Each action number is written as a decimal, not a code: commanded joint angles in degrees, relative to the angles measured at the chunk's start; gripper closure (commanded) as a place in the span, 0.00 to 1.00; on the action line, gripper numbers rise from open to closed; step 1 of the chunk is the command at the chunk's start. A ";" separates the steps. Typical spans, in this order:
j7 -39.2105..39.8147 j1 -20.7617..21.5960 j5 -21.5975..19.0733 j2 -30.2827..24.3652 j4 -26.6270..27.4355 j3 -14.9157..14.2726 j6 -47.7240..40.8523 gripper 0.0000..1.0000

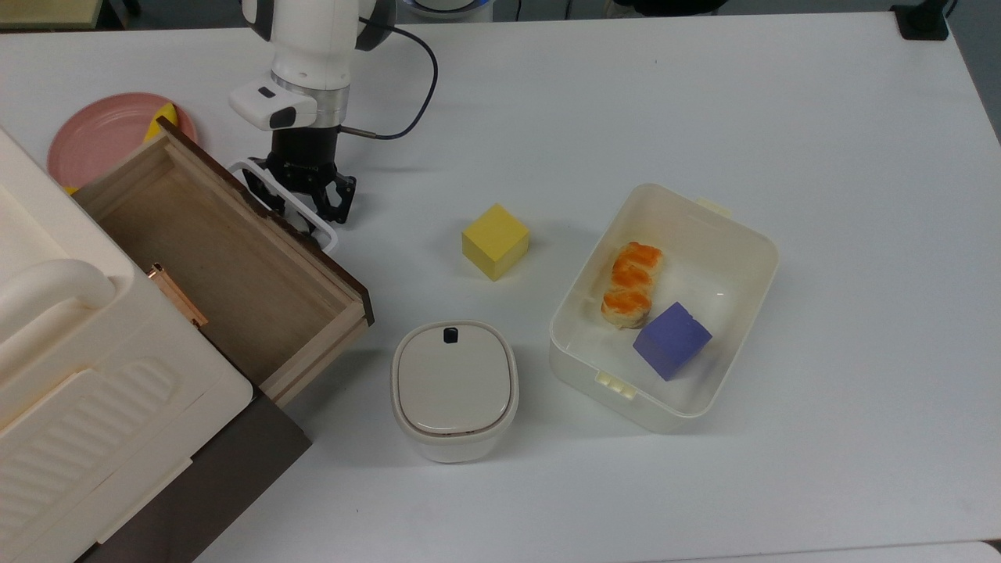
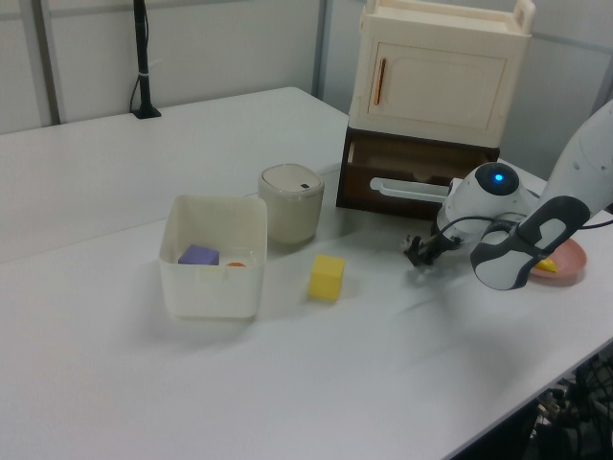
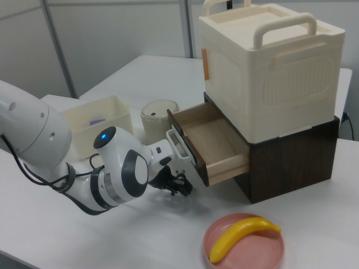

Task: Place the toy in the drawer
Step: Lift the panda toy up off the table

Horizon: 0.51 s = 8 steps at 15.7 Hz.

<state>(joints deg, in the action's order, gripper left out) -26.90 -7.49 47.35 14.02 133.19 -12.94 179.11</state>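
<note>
Just beside the open drawer's white handle, the end effector sits low over the bench, fingers partly open and closing; any hold on the toy cannot be told.

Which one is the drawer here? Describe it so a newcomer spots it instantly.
Start at the big cream plastic cabinet with a handle on top, which sits on a dark brown base. The light-brown wooden drawer is pulled out of that base, open and showing a bare floor. Unlike the white plastic tub nearby, it has a dark brown front panel with a white loop handle.
</note>
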 commanded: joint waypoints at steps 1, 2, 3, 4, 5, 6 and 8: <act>0.71 0.63 1.34 -1.00 -0.12 -0.51 1.24 1.00; 0.54 0.99 1.34 -1.97 0.14 -0.51 1.07 1.00; 0.19 1.51 1.34 -3.02 0.40 -0.51 0.89 1.00; -0.16 2.65 1.34 -4.42 1.10 -0.51 0.63 1.00; -0.95 3.62 1.34 -5.66 1.89 -0.51 0.45 1.00; -2.00 4.32 1.34 -6.45 2.33 -0.42 0.45 1.00; -4.37 6.25 1.34 -7.16 2.34 -0.25 -0.25 1.00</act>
<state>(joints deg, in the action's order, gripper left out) -27.72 -4.32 47.42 10.78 133.01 -12.76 179.29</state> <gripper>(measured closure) 1.000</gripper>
